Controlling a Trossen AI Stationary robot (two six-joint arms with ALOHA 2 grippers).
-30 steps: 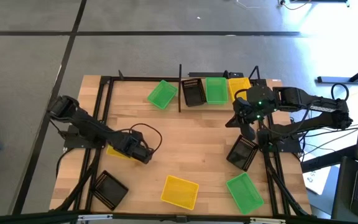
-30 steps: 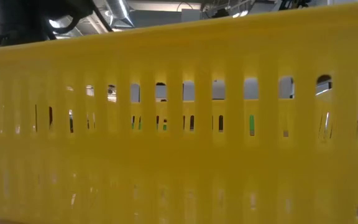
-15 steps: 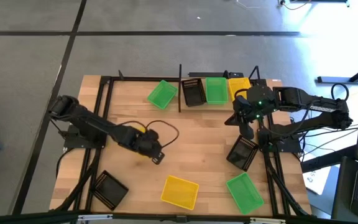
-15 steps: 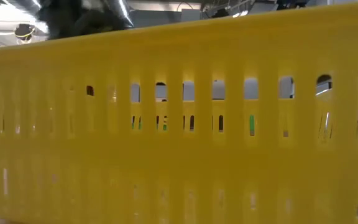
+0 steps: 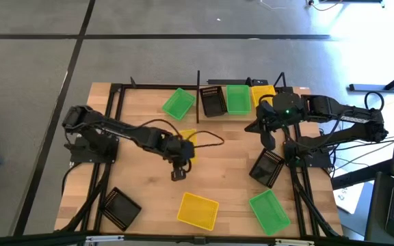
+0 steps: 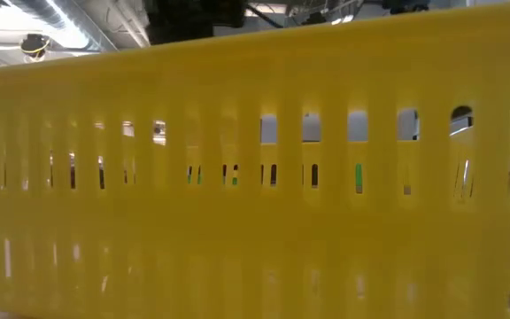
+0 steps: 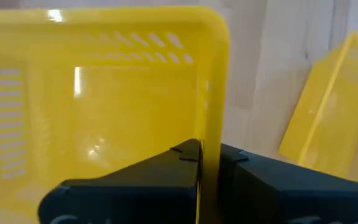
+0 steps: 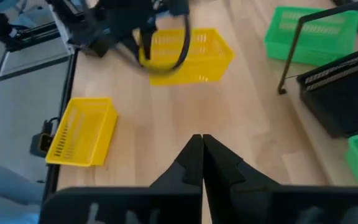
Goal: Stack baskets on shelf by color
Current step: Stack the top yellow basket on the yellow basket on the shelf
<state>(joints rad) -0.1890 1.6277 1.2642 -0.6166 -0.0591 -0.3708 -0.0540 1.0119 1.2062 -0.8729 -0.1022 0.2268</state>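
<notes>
The left gripper [image 5: 179,152] is pinched onto the rim of a yellow basket [image 7: 104,93], holding it over the middle of the plank table [image 5: 224,147]. The right gripper [image 8: 199,163] hangs with fingers pressed together, empty, near the shelf [image 5: 248,117] at the table's far edge, where green, black and yellow baskets sit. Grey floor [image 5: 183,55] lies beyond.

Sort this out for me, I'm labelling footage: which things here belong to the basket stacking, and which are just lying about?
Job: held yellow basket, left gripper, front yellow basket, green baskets, black baskets, shelf, right gripper waiting beside it.
Lying about: cables, paper sheet, both off the table's right.
</notes>
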